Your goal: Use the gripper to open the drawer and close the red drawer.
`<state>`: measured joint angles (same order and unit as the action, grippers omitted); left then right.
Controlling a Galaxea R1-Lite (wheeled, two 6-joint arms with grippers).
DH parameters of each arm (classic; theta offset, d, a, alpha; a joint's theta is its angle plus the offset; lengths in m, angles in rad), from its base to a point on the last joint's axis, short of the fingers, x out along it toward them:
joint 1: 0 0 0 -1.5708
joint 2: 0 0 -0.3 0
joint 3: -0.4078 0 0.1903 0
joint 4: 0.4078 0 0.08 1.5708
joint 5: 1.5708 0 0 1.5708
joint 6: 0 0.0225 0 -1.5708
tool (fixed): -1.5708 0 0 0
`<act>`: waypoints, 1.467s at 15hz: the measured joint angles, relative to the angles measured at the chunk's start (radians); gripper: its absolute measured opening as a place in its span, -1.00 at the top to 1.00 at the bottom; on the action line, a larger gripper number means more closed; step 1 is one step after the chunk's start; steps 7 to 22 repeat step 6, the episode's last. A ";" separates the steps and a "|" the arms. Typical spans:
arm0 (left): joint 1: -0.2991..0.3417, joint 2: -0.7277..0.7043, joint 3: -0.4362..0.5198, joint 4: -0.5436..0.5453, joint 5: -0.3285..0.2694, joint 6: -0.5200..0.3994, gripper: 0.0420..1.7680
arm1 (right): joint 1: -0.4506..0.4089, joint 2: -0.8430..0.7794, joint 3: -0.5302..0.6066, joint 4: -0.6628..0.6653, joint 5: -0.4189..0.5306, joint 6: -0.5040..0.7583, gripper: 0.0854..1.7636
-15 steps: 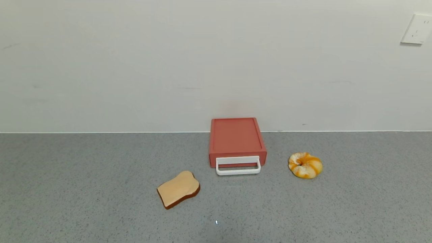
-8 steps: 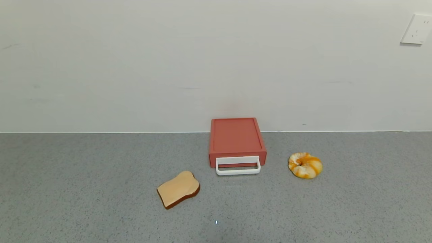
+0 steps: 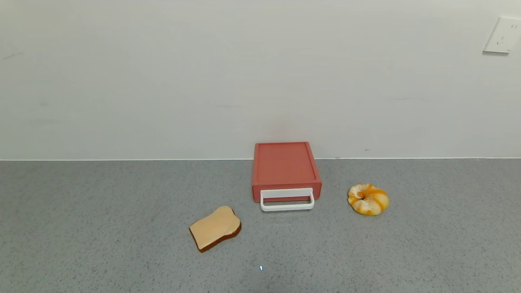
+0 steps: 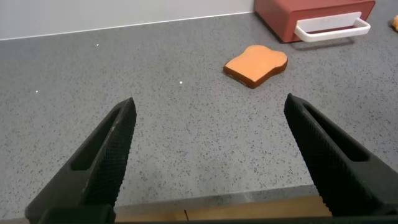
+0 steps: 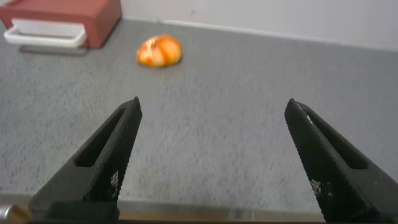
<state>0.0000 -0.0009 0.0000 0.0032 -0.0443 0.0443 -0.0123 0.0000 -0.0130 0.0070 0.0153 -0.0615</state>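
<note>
The brick-red drawer (image 3: 285,167) sits against the back wall, shut, with its white loop handle (image 3: 287,200) facing me. It also shows in the left wrist view (image 4: 305,15) and the right wrist view (image 5: 68,14). Neither arm shows in the head view. My left gripper (image 4: 211,109) is open and empty over the table's front edge, well short of the drawer. My right gripper (image 5: 214,109) is open and empty over the front edge too, far from the drawer.
A bread slice (image 3: 215,233) lies in front of and left of the drawer. An orange-and-white bun (image 3: 368,199) lies to the drawer's right. A wall socket (image 3: 503,35) is at the upper right. The grey table (image 3: 101,228) has bare room on both sides.
</note>
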 joint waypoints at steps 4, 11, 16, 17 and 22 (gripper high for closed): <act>0.000 0.000 0.000 0.000 0.000 0.000 -0.94 | 0.001 0.000 0.012 0.000 0.001 0.025 -0.92; 0.000 0.000 0.000 0.000 0.000 0.000 -0.94 | 0.002 0.000 0.013 0.001 0.001 0.025 -0.92; 0.000 0.000 0.000 0.000 0.000 0.000 -0.94 | 0.002 0.000 0.013 0.001 0.001 0.025 -0.92; 0.000 0.000 0.000 0.000 0.000 0.000 -0.94 | 0.002 0.000 0.013 0.001 0.001 0.025 -0.92; 0.000 0.000 0.000 0.000 0.000 0.000 -0.94 | 0.002 0.000 0.013 0.001 0.001 0.025 -0.92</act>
